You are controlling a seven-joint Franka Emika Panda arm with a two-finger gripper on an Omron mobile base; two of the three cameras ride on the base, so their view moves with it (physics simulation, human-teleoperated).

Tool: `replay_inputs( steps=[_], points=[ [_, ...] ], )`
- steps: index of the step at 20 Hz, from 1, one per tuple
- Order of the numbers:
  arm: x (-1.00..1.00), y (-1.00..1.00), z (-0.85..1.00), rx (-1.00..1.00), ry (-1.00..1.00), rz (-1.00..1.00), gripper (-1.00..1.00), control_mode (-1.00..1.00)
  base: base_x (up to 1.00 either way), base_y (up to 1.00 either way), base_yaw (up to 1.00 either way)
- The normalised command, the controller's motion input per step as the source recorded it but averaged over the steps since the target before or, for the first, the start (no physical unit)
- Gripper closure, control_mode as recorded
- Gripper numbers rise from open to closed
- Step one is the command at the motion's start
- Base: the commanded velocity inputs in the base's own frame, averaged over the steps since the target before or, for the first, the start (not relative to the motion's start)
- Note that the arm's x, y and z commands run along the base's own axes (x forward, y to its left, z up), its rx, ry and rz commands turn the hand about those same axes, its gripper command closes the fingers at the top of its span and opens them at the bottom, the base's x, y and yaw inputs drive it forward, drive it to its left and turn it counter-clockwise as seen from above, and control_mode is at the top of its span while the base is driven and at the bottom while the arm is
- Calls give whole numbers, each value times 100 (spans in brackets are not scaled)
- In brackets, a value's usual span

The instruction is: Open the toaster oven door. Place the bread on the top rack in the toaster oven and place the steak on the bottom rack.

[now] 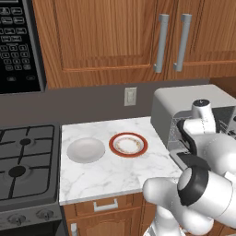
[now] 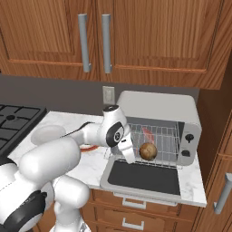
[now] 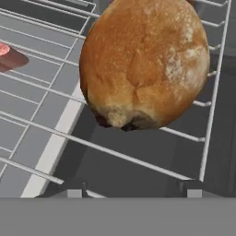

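— While the gripper [image 2: 134,156] hangs at the oven mouth, how do its fingers stand?
— Spread wide, tips [image 3: 73,191] well apart, touching nothing; the bread [image 3: 145,64] sits beyond them.
— And the roll?
— Round, golden-brown, resting on a pulled-out wire rack [image 2: 165,140] of the toaster oven [image 2: 158,129]; the toaster oven door [image 2: 142,179] lies dropped flat; the steak [image 3: 5,49] shows pink, further inside.

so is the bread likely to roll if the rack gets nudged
Probably yes. The bread is rounded and sits on thin rack wires, so little holds it in place. It lies near the rack's front edge, above the open door, so it might tip forward. Its crust looks dry, not slippery.
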Motion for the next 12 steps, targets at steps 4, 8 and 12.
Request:
replay_inputs(
  steps=[4,8,12],
  points=[
    [-4,2,0,0,1,-7,-100,-100,0,0,0],
    [-36,0,6,0,1,-6,-100,-100,0,0,0],
    [-47,-6,30,0,0,-2,-100,-100,0,0,0]
  ],
)
